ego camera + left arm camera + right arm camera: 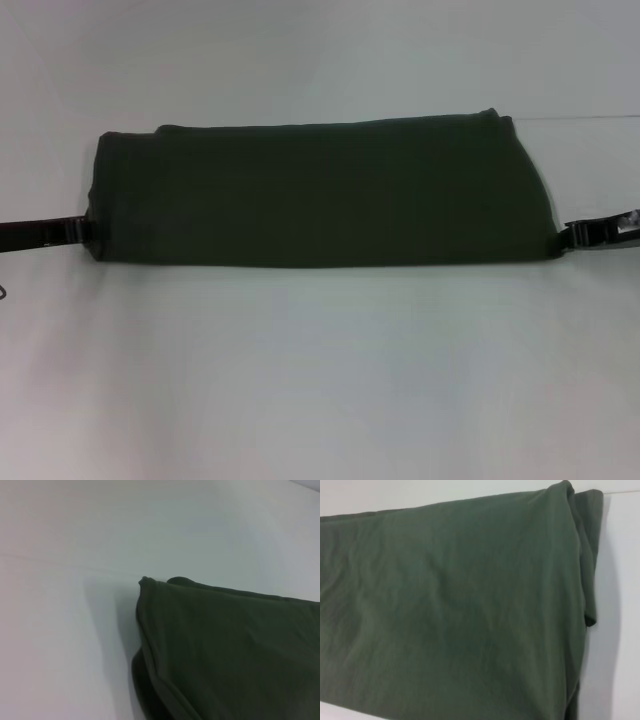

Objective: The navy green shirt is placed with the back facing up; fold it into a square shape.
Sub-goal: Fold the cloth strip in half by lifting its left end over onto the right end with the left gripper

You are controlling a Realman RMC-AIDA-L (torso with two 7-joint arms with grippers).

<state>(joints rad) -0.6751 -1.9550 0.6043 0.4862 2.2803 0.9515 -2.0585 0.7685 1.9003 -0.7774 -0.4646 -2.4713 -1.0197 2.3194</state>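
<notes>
**Shirt folded to a long band, both grippers at its ends**

The shirt point(320, 195) is lying across the middle of the white worktop point(320, 380) as a wide, plain band, several layers thick. Only the head view is showing both arms. The left gripper point(88, 229) is reaching in low from the left and meeting the band's near left corner. The right gripper point(568, 236) is doing the same at the near right corner. Both sets of fingers are nearly shut, most likely clamping cloth.

The left wrist view is showing the shirt point(230, 650) at one end, with stacked hemmed edges. The right wrist view is showing the shirt's point(450, 615) lightly wrinkled top surface and a folded end, with layers overlapping. Neither wrist view is showing any fingers.
</notes>
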